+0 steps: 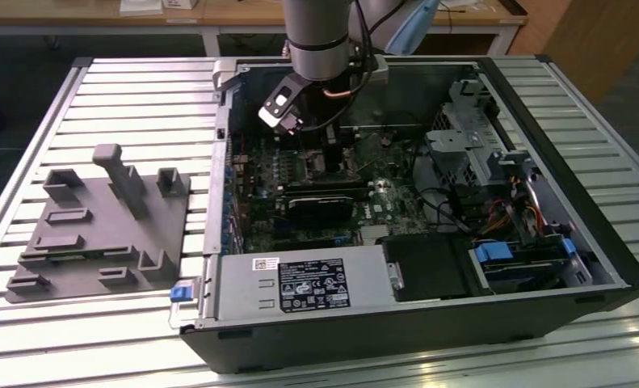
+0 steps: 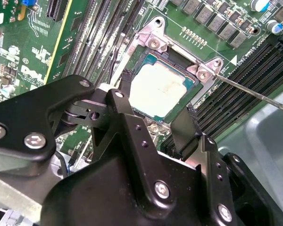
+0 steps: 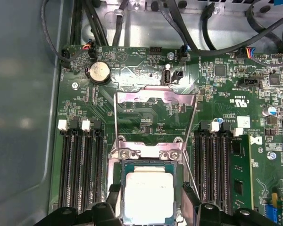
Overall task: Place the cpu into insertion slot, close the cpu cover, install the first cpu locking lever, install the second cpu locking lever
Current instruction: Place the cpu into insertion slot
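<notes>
The cpu, a silvery square on a green base, lies flat inside the insertion slot, whose black rim frames it. My gripper hangs just above, open, with one black finger on each of two opposite cpu edges, a little off them. The cpu cover, a thin metal frame, stands swung open behind the socket. A thin locking lever sticks out sideways, raised off the board.
Memory slots flank the socket on both sides. The open computer case holds a black card, cables and a power supply. A grey fixture plate lies on the slatted table at the exterior view's left.
</notes>
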Action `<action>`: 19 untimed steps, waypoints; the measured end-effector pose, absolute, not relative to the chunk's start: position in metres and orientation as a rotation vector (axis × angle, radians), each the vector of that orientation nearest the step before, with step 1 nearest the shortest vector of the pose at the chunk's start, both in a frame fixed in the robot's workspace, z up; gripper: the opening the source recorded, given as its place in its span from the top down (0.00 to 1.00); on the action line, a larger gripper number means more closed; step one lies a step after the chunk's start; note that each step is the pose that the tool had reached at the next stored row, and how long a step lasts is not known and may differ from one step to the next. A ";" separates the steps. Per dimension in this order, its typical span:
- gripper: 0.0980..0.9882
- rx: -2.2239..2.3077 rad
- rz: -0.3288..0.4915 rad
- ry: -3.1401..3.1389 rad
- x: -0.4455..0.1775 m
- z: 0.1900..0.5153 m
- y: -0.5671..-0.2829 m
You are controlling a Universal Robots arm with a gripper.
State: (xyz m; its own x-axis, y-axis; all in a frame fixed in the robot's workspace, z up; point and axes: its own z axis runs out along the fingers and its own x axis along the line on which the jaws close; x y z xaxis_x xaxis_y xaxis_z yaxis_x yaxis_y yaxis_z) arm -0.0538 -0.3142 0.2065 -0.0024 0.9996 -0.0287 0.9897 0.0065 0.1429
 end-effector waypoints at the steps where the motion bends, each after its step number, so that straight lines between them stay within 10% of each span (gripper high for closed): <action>1: 0.42 2.129 0.123 2.139 -0.054 0.207 -0.314; 4: 0.44 2.129 0.123 2.139 -0.054 0.207 -0.314; 15: 0.97 2.129 0.123 2.138 -0.053 0.207 -0.314; 19: 0.99 2.129 0.123 2.138 -0.053 0.207 -0.314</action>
